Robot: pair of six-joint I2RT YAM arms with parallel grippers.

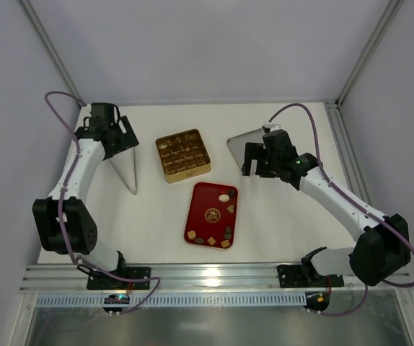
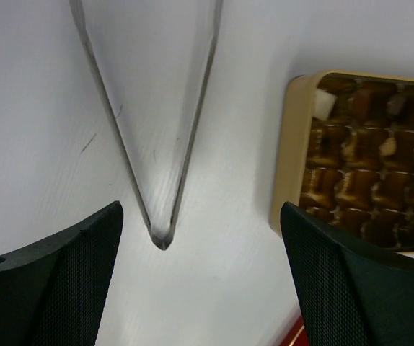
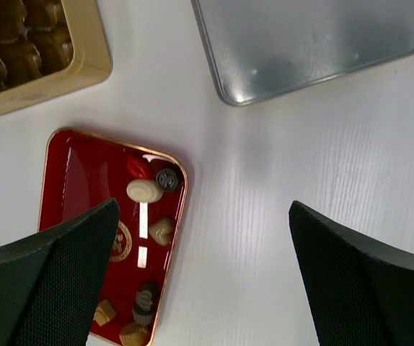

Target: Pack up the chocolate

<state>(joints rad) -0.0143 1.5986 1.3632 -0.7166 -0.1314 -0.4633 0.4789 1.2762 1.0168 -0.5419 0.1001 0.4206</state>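
Note:
Several chocolate pieces [image 1: 226,196] lie on the red tray [image 1: 205,198]. In the right wrist view I see a cream oval [image 3: 144,190], a dark round piece [image 3: 166,179], a tan piece [image 3: 161,231] and more near the tray's lower corner [image 3: 146,297]. The gold grid box [image 1: 182,155] holds a few pieces, among them a cream one [image 2: 325,105]. My left gripper [image 1: 122,138] [image 2: 200,288] is open over the metal tongs, left of the gold box [image 2: 293,151]. The right gripper [image 1: 254,160] [image 3: 203,281] is open too, above the table just right of the red tray [image 3: 66,173]. Neither holds anything.
A pair of metal tongs [image 1: 126,171] [image 2: 156,122] lies left of the gold box, its tip below my left fingers. A silver lid [image 1: 244,146] [image 3: 315,43] rests at the back right, partly under the right gripper. Walls enclose the table on three sides.

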